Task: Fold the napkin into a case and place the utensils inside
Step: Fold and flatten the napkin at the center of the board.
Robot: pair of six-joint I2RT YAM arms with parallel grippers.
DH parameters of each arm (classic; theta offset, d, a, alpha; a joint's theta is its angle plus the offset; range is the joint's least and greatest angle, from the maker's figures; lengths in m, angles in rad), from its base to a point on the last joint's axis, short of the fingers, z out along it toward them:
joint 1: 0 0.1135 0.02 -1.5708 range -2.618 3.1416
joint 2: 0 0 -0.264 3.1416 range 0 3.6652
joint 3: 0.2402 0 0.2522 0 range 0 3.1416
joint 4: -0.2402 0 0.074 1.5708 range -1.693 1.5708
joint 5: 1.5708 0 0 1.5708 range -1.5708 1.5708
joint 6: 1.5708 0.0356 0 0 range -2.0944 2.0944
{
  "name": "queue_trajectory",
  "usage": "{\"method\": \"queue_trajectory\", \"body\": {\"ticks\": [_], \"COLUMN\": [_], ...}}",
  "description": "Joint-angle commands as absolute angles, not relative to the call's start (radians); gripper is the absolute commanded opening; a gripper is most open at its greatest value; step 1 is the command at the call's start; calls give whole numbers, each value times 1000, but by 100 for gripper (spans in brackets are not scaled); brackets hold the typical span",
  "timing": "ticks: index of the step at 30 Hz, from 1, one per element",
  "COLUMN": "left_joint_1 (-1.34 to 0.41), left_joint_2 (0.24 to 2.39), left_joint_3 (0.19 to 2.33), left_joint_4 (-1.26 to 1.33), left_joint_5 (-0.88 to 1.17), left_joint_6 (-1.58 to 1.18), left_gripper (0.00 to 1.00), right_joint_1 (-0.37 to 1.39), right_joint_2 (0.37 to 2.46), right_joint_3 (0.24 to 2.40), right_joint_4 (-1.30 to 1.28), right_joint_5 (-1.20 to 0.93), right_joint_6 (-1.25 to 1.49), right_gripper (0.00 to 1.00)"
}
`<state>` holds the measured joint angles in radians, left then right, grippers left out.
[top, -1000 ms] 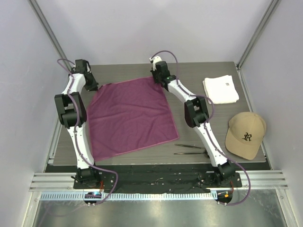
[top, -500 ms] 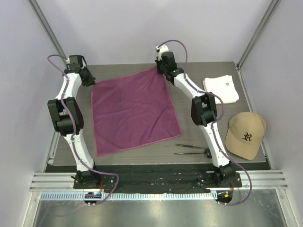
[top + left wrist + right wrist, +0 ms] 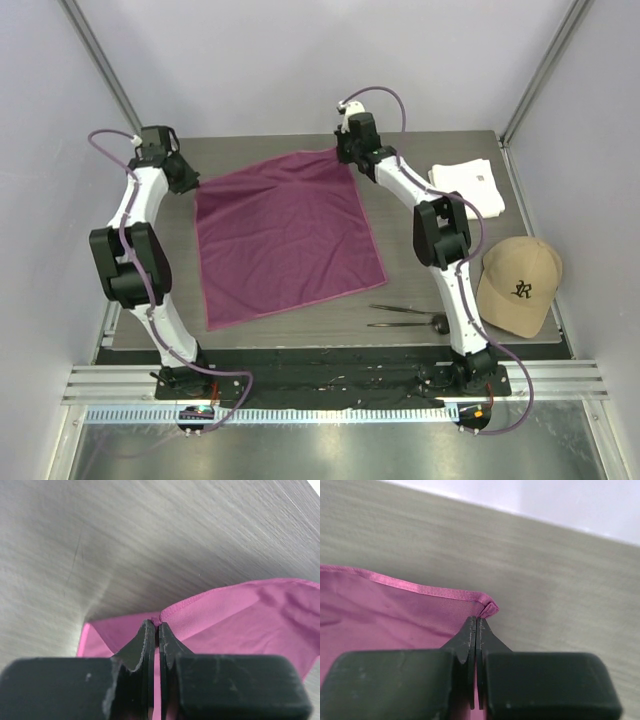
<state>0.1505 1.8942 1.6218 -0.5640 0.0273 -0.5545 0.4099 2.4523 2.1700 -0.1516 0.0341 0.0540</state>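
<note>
From above, I see the napkin [image 3: 290,240] spread open, with its far edge lifted off the grey table [image 3: 250,150] by both grippers. It lies as a square turned a little, in the middle between the two arms. It is not folded yet. The left gripper [image 3: 188,180] is at the far left corner of the cloth, and the right gripper [image 3: 346,153] is at the far right corner. The two utensils [image 3: 405,317] lie side by side near the front edge of the table. They are a little apart from the near right corner of the napkin, and their right end is just beside the right arm. A folded white cloth [image 3: 467,190] and a tan cap [image 3: 518,285] are on the right side, well apart from the napkin.

From the left wrist, the two dark fingers are pressed together, and the hemmed edge of the magenta cloth is pinched between them. The cloth rises a little from the table to the fingertips.

From the right wrist, the fingers are also closed tightly. They grasp the very corner of the napkin, which is bunched at their tips.
</note>
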Motion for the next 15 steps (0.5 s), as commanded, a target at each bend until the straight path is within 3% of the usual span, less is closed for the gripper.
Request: {"method": "queue_trajectory", "body": {"ticks": [1, 15], "left_joint_1": [149, 135], "left_joint_2": [1763, 1450], "left_joint_3": [1543, 1200], "left_joint_4": [-558, -633], "left_joint_5": [8, 28], "left_joint_6": [-640, -722], "left_gripper": [0, 0], "right_joint_1": [410, 408], "right_joint_2": [2274, 1847], "right_joint_3": [2084, 1525], "right_joint_4": [-153, -236], "right_joint_5": [20, -20], "right_joint_6": [142, 274], "right_gripper": [1, 1]}}
